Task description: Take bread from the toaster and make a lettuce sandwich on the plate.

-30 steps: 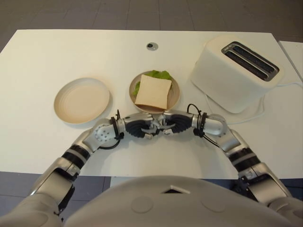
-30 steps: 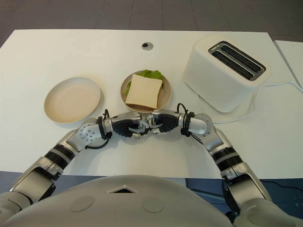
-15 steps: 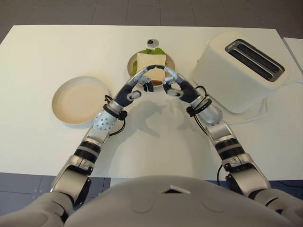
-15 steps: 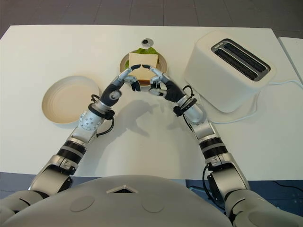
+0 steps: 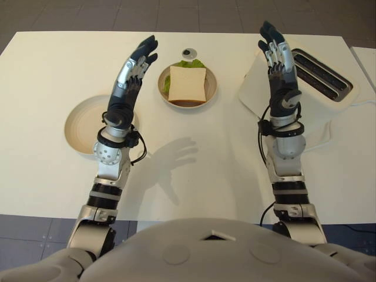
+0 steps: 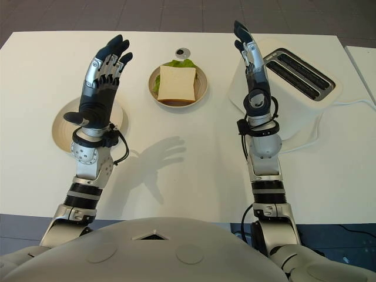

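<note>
Left eye view, both arms showing. The left hand point(image 5: 130, 76) is standing up off the tabletop point(image 5: 53, 70) on an upright forearm, with its fingers spread and straight, gripping nothing. It is sitting at the left of the scene, and in this view it is crossing the right rim of a shallow cream dish point(image 5: 82, 130).

The right hand point(image 5: 277, 64) is likewise pointing up with its fingers extended and close together, gripping nothing. From this angle it is overlapping the left face of the toaster point(image 5: 320, 103); whether it is touching the toaster cannot be told.

The toaster, white, is sitting at the far right of the tabletop, turned at an angle, with its two long slots point(image 5: 320, 73) facing up.

Between the two hands and farther back, the plate point(image 5: 212, 94) is resting on the tabletop. A square slice of bread point(image 5: 188, 83) is lying flat on top of it. Lettuce point(image 5: 191, 63) is poking out from under the slice at its far edge and left side. A darker edge is showing beneath the near side of the slice, but what it is cannot be told.

Just beyond the plate, a small round hole point(image 5: 188, 52) is sitting in the tabletop. The dish and the plate are lying well apart.
</note>
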{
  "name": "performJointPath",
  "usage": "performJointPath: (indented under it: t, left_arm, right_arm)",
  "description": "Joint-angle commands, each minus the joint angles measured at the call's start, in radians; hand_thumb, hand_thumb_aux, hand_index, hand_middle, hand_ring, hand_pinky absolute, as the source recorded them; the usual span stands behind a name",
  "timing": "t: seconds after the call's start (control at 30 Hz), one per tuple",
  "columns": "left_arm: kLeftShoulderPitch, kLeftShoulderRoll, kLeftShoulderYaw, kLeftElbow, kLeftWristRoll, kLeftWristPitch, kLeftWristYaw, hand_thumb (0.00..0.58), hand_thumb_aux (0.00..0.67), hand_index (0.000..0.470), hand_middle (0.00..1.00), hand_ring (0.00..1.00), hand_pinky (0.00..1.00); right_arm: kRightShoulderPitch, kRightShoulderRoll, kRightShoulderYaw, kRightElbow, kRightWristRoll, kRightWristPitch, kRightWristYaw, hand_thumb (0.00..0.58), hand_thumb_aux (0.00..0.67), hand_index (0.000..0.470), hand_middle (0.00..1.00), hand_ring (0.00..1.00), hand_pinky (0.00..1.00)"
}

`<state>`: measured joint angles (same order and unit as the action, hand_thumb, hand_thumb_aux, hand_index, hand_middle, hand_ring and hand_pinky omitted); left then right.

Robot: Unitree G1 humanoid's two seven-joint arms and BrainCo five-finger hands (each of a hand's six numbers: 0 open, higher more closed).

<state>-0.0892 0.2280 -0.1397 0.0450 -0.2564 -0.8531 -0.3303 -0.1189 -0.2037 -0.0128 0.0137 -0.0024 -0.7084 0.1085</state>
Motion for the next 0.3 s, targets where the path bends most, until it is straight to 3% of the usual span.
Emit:
performJointPath:
  t: [0.03, 0.3]
  left_arm:
    - [0.011, -0.009, 0.019, 0.002, 0.018, 0.013, -0.012, 0.000, 0.000, 0.000, 0.00, 0.00, 0.00]
    - [-0.018, 0.000, 0.042, -0.036, -0.018, 0.055, -0.048, 0.000, 0.000, 0.000, 0.00, 0.00, 0.00]
  right_arm:
    - [0.007, 0.010, -0.002, -0.012, -0.018, 0.013, -0.002, 0.000, 0.000, 0.000, 0.00, 0.00, 0.00]
    - [-0.014, 0.041, -0.001, 0.007, -0.043, 0.002, -0.025, 0.000, 0.000, 0.000, 0.00, 0.00, 0.00]
